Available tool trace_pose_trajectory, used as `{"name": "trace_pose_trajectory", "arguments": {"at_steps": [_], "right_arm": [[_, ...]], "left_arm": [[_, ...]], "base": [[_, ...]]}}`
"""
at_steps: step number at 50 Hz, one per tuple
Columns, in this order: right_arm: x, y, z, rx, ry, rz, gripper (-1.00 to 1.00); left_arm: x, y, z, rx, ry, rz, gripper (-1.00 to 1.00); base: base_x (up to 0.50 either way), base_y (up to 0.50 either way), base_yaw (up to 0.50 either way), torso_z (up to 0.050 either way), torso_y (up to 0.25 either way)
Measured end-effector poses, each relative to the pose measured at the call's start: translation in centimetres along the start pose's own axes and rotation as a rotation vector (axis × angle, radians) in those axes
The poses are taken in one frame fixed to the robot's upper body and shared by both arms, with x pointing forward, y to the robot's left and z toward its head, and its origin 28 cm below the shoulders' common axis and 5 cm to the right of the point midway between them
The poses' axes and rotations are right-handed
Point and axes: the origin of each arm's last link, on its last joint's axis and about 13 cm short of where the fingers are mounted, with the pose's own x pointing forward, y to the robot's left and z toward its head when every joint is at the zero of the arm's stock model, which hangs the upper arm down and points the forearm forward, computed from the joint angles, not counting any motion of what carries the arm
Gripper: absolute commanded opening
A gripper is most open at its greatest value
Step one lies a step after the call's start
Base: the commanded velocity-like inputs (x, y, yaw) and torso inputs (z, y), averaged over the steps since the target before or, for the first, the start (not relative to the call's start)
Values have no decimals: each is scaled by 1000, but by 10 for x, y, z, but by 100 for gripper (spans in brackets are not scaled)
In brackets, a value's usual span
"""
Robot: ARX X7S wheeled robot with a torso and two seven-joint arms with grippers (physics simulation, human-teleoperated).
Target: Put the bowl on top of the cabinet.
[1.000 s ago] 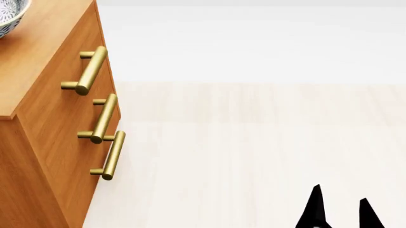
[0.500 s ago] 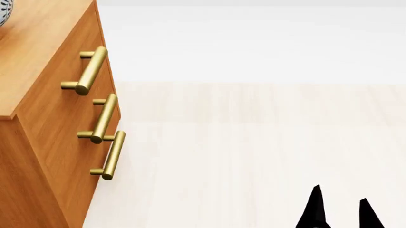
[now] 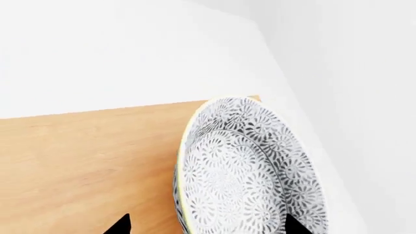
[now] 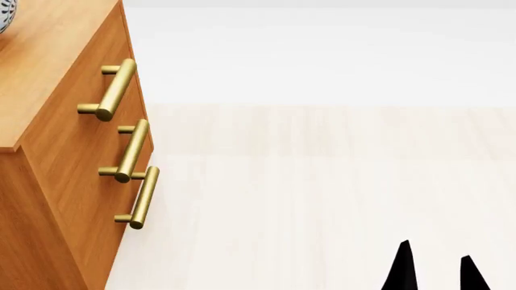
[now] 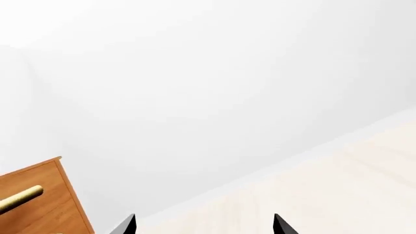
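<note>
The bowl (image 3: 250, 168), white with a dense grey floral pattern, rests on the cabinet's light wood top (image 3: 85, 161) near its far corner. My left gripper (image 3: 208, 225) is open. One fingertip (image 3: 122, 225) shows over the wood outside the bowl and the other (image 3: 293, 225) over the bowl's inside, so the rim lies between the jaws. In the head view only a sliver of the bowl (image 4: 4, 15) shows at the top left corner, on the cabinet (image 4: 57, 66). My right gripper (image 4: 435, 269) is open and empty, low over the floor.
Three brass bar handles (image 4: 113, 90) stick out from the cabinet's front. Pale wood floor (image 4: 322, 199) stretches to the right of the cabinet up to a white wall. A corner of the cabinet (image 5: 32, 204) shows in the right wrist view.
In the head view the bowl has slid left, almost out of the picture, over the cabinet top. The right gripper's tips have dropped slightly.
</note>
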Motion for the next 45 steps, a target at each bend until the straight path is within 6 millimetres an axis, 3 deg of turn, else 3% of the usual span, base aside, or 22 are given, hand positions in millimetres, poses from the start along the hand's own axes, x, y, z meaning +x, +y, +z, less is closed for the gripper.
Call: {"name": "trace_pose_trajectory", "arguments": {"at_steps": [20,45], "right_arm": [[-9,6,7,-1,-29,33,100],[-11,10,6,-9,-28,54,100]], "left_arm": [[-57,0,-2,142,-241,-44,100],[-105,-4,-27,344,-472,-187,100]], "base": [[0,0,0,0,0],[0,0,0,0,0]]}}
